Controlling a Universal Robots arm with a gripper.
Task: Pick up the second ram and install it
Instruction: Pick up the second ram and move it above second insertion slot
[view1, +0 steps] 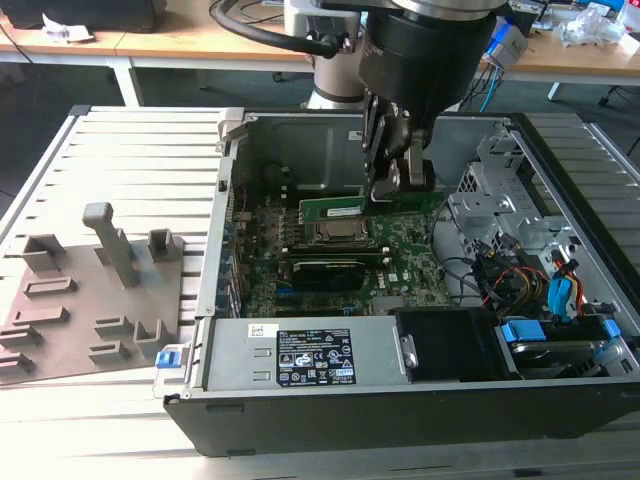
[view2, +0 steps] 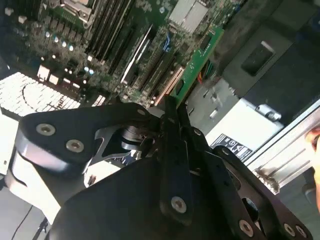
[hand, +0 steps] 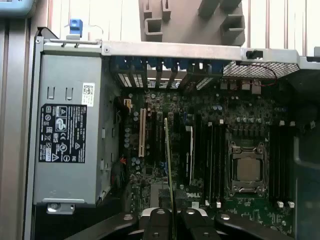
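Second ram stick (view1: 335, 208): green, on edge, clamped between the jaws of the gripper (view1: 386, 192). It sits over the motherboard (view1: 405, 268), just beside the processor socket (view1: 340, 232), inside the open computer case (view1: 300, 150).

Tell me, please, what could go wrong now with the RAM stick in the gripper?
The gripper holds the second ram near its middle, so either end may tilt and miss the memory slots. The stick hangs close to the CPU socket and could strike it.
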